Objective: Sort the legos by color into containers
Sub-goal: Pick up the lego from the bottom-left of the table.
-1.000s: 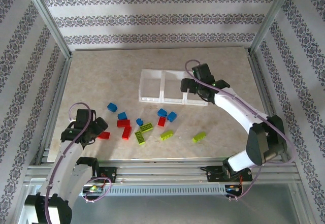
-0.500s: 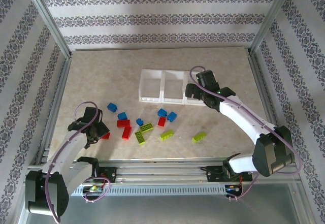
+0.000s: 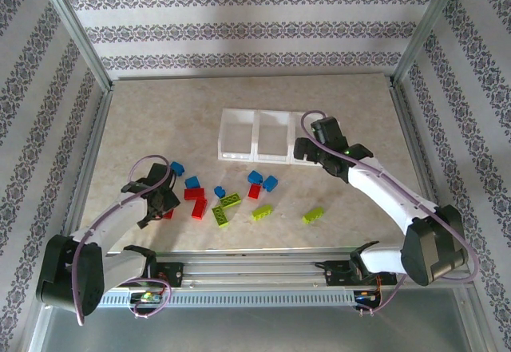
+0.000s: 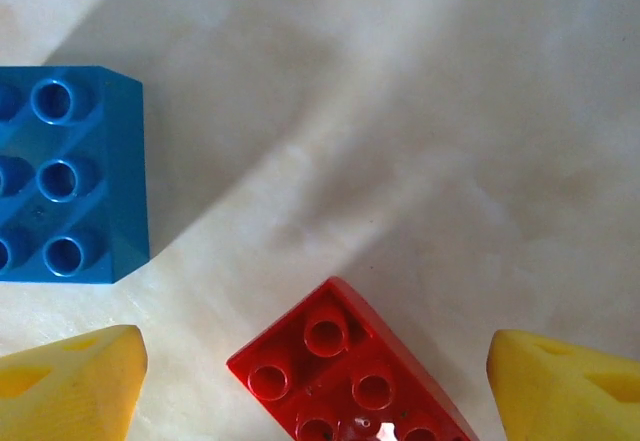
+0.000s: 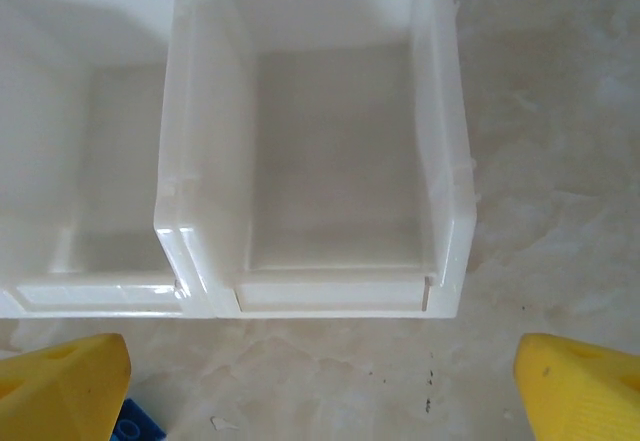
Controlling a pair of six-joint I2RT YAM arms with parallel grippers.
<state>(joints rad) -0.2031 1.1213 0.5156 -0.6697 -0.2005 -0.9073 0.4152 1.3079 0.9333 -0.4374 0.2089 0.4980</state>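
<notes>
Since a second ago my left gripper (image 3: 162, 200) has come down and turned a little to hang over a red brick (image 4: 345, 381); my right gripper (image 3: 308, 149) has drawn back to the near wall of the tray (image 5: 445, 191). Both pairs of fingers are spread, holding nothing; the red brick lies between my left fingertips, a blue brick (image 4: 70, 176) at its 10 o'clock. I see no brick in the tray, so I judge this the first red pick; next I must descend, close squarely on the skewed brick, then carry it toward 1 o'clock.
</notes>
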